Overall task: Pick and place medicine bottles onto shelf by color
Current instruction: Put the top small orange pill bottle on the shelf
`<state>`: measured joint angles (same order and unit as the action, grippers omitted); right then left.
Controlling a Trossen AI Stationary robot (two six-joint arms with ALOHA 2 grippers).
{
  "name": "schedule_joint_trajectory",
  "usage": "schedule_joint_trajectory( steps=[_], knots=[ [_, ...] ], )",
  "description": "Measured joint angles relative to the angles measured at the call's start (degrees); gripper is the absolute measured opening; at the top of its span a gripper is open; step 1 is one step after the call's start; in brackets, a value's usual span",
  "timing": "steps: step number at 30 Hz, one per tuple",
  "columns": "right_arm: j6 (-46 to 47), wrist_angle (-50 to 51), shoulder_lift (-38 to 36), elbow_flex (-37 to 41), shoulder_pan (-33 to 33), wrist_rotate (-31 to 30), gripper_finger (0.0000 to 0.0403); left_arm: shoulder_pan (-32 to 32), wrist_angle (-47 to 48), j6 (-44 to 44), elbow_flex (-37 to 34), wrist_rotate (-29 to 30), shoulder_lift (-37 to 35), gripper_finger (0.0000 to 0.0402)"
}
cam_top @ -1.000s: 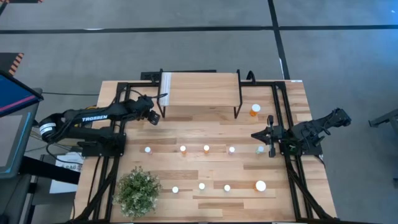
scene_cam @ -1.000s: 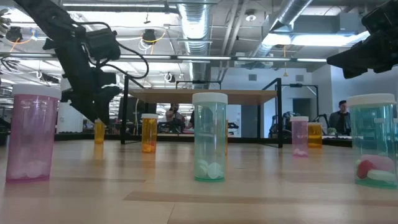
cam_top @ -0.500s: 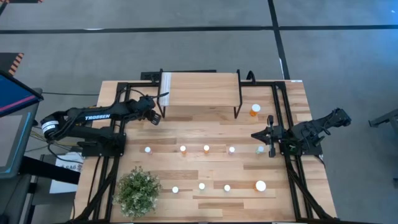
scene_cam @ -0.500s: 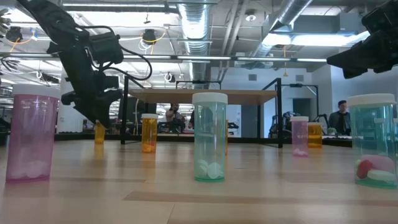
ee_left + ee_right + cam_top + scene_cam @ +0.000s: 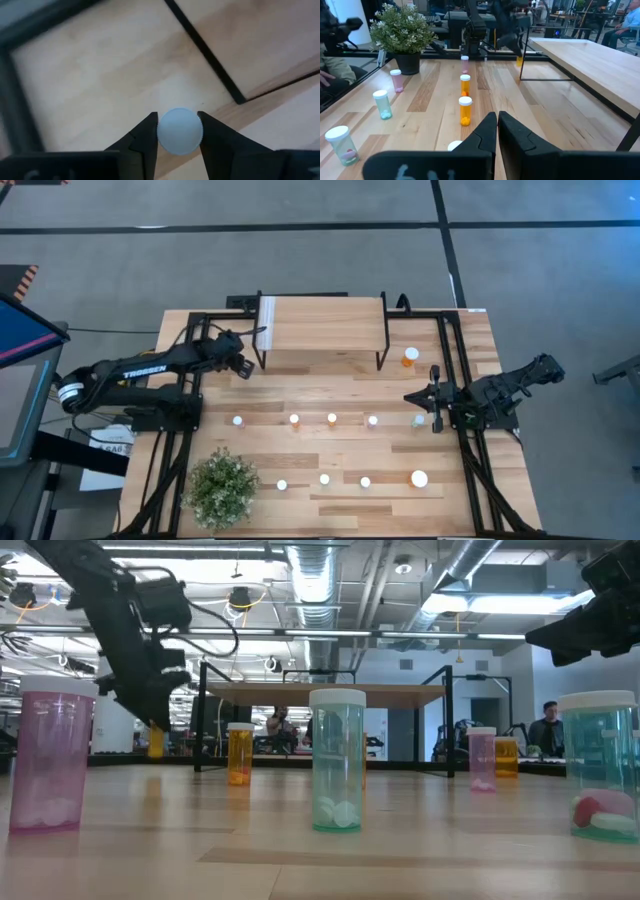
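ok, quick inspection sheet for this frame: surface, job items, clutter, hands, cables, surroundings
Surface: light-wood table, dry, black frame rails along its sides.
Job's things: shelf bare; nine bottles in two rows on the table, one orange bottle beside the shelf's right legs, one more orange bottle lifted clear of the table.
Clutter: potted plant at the front left corner.
Hands: left hand shut on that lifted bottle's white cap, near the shelf's left legs; right hand shut, empty, parked at the right edge.
Cables: loops on the left arm.
Surroundings: people seated beyond the table.
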<state>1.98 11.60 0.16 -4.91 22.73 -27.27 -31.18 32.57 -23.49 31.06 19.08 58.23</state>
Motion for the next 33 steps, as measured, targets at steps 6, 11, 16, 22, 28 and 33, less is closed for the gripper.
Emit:
schedule_joint_trajectory(
  steps=[6,11,16,22,28,33],
  knots=[
    [0.0,0.0,0.0,0.0,0.0,0.0,0.0042,0.0,10.3,0.9,9.4,3.0,-6.0,0.0107],
    [0.0,0.0,0.0,0.0,0.0,0.0,0.0042,0.0,14.5,3.6,20.2,3.4,-6.6,0.0107],
    [0.0,0.0,0.0,0.0,0.0,0.0,0.0042,0.0,15.8,6.8,30.1,1.6,-1.4,0.0107],
    [0.0,0.0,0.0,0.0,0.0,0.0,0.0042,-0.2,15.6,11.4,41.4,0.2,10.4,0.0107],
    [0.0,0.0,0.0,0.0,0.0,0.0,0.0042,-1.9,15.7,14.2,50.0,-3.8,21.5,0.0107],
    [0.0,0.0,0.0,0.0,0.0,0.0,0.0042,-4.2,15.4,14.9,52.3,-7.5,27.9,0.0107]
  ],
)
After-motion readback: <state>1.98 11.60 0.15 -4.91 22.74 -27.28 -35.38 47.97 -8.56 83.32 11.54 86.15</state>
